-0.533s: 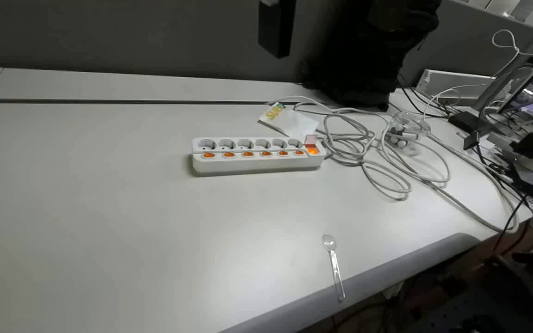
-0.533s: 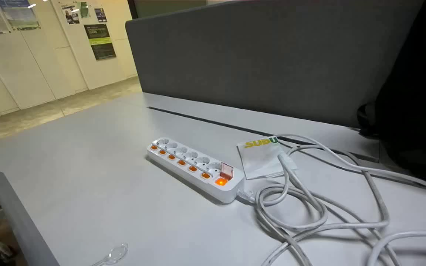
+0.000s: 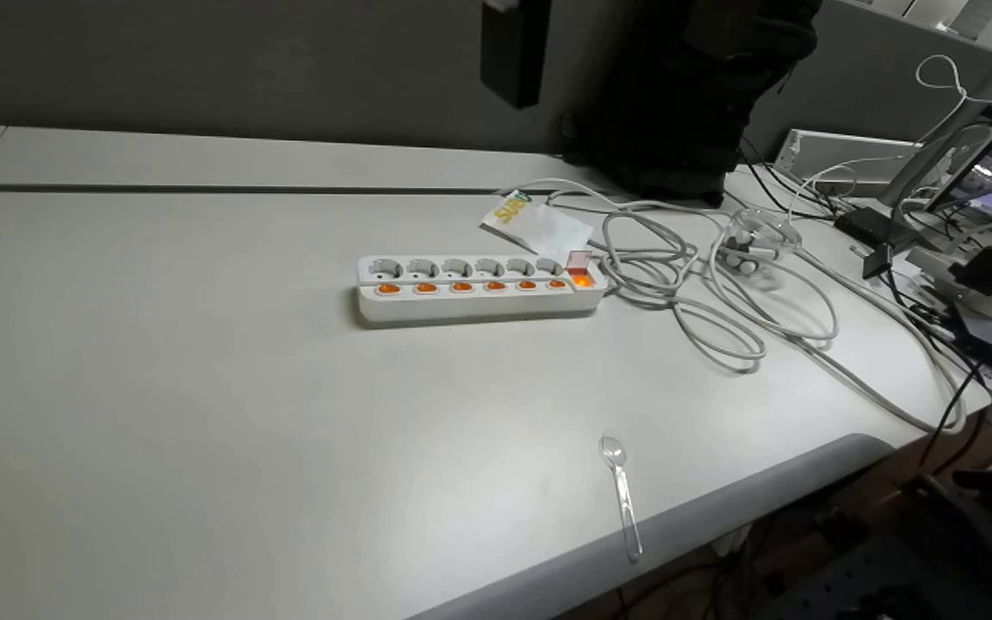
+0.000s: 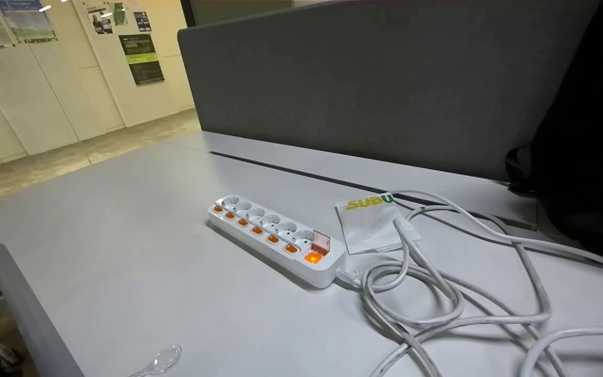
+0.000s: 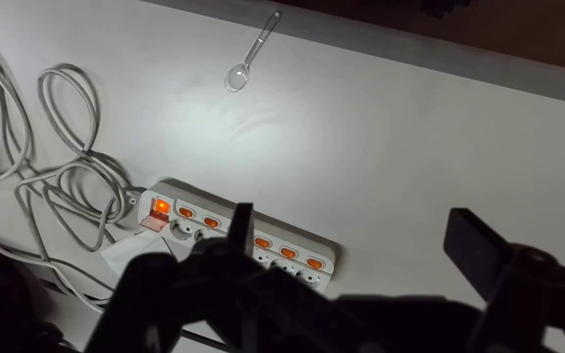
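Power strip (image 3: 479, 297) lies on a pale desk (image 3: 203, 413), near the middle in both exterior views. A tangle of grey cable (image 4: 490, 319) spreads from it toward 4 o'clock in an exterior view. Above the desk hangs the gripper (image 5: 353, 230), apart from the strip, its jaws wide apart and empty. I'd judge this an approach or a pause; gripping the strip would call for lowering and about a quarter turn, as the jaws line up nearly along it. In the wrist view its long axis runs from 10 to 4 o'clock, cable end at 10. In an exterior view a paper napkin (image 3: 543, 229) lies just beside it past 1 o'clock, a clear spoon (image 3: 623, 492) well apart at 5. Largest of the strip's switches is the lit orange one (image 5: 162, 205) by the cable end.
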Action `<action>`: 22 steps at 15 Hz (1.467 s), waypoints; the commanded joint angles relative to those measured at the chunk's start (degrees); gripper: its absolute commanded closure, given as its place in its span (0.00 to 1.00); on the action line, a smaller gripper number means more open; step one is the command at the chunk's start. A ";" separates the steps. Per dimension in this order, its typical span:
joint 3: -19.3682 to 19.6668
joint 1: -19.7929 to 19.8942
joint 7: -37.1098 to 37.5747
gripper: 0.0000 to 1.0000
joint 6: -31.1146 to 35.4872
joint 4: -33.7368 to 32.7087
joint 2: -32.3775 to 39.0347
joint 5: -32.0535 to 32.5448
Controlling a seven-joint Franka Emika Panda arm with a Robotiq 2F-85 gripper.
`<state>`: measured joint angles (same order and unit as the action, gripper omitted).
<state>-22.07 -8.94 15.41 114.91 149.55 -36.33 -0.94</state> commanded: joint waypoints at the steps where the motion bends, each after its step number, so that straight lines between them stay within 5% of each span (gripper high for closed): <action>1: 1.28 -1.42 0.79 0.00 -0.09 -0.08 0.36 0.92; 9: 0.84 -1.23 1.42 0.00 0.41 -0.04 0.08 1.39; 15: 2.03 2.45 2.35 0.00 5.78 -2.29 4.86 5.83; 16: 2.46 3.32 2.45 0.20 7.41 -2.64 6.11 6.79; 22: 6.33 9.19 7.51 0.62 22.70 -3.00 15.18 7.31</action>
<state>-17.52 -1.55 18.34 132.90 148.45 -26.46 5.67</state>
